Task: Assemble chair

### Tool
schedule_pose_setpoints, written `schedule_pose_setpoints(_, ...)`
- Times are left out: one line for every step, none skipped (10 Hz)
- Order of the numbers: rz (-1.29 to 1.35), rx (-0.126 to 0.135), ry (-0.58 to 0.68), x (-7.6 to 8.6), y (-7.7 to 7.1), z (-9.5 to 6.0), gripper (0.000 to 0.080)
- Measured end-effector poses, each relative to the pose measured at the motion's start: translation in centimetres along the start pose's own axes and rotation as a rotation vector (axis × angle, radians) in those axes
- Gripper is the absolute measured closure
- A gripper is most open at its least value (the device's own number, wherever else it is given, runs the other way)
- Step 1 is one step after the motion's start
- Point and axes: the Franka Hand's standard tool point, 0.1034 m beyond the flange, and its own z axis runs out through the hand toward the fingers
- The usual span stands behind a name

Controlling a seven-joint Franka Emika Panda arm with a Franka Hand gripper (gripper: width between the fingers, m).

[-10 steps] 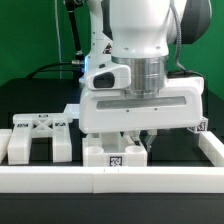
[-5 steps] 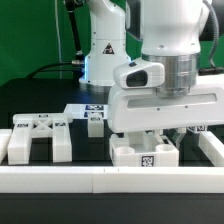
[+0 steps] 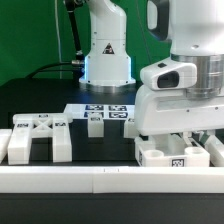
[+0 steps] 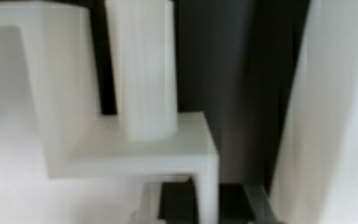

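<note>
**Item 1, 9 o'clock, exterior view.** You have a chunky matte white plastic arch-shaped chair part. It stands on two legs on the black table and carries small black-and-white tags on top.

**Item 2, 6 o'clock.** A long, low white front rail runs the full width of the view, nearer the camera than every part.

**Item 3, near centre.** A small white plastic block with a tag on top sits at the near edge of the thin flat white marker board. You cannot tell whether the two touch.

**Item 4, 12 o'clock.** The white arm base stands behind the marker board.

**Item 5, 4 o'clock.** A wide white plastic notched block with a tag on its front face sits low, just behind the front rail. The large white gripper stands directly over it. Its fingers are drawn together, narrow, and reach down at the block's right end. They pinch part of it.

**Item 6, wrist view.** This view gives you only close, blurred white surfaces, and the parts cannot be told apart.
</note>
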Motion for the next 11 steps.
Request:
schedule_pose_setpoints(0.004,-0.001,0.002,0.3,-0.3,0.1,0.0765)
schedule_pose_setpoints(0.013,-0.002,0.004,0.5,-0.2,0.2,0.0765)
schedule_pose_setpoints(0.022,-0.003,-0.004,0.6,-0.2,0.1,0.0765)
schedule_pose_setpoints(0.026,-0.003,-0.013,0.8,-0.2,0.0,0.0765)
schedule_pose_setpoints(0.026,-0.003,-0.010,1.2,-0.2,-0.3,0.0765)
schedule_pose_setpoints(0.024,-0.002,-0.007,1.4,-0.3,-0.3,0.0765)
schedule_pose_setpoints(0.024,-0.002,-0.005,1.6,-0.2,-0.5,0.0765)
schedule_pose_setpoints(0.022,-0.002,-0.020,1.7,-0.2,-0.6,0.0765)
schedule_pose_setpoints(0.021,-0.001,-0.035,1.8,-0.3,-0.5,0.0765)
schedule_pose_setpoints(0.023,-0.001,-0.044,1.8,-0.3,-0.4,0.0765)
schedule_pose_setpoints(0.024,-0.001,-0.047,1.7,-0.2,-0.3,0.0756)
